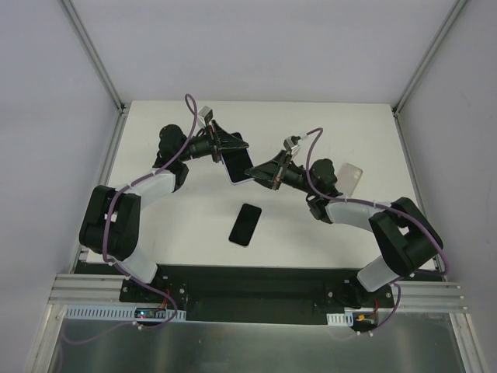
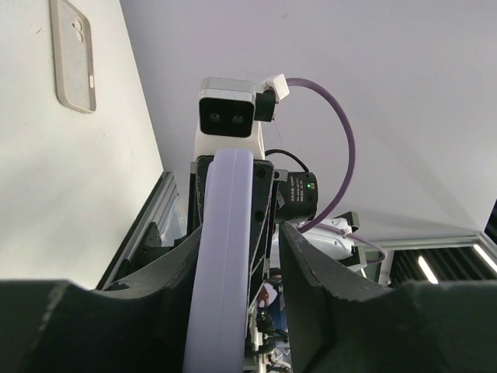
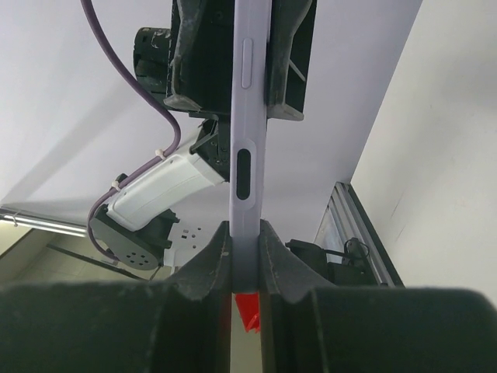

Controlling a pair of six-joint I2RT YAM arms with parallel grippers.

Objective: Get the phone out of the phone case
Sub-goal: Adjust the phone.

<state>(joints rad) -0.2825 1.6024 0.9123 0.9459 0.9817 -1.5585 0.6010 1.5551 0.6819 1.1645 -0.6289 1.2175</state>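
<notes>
Lavender phone case (image 1: pixel 239 165) is off the table (image 1: pixel 311 242), mid-air, far of centre. Left gripper (image 1: pixel 227 152) is part open around its far-left end, right gripper (image 1: pixel 262 172) pinched tight on the near-right end. Black phone (image 1: pixel 245 224) lies flat on the table, nearer, apart from both.

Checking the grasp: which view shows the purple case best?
Top external: the purple case shows its broad face, between the left gripper and right gripper. Left wrist shows only its narrow edge; right wrist, the edge with side cutouts.
</notes>
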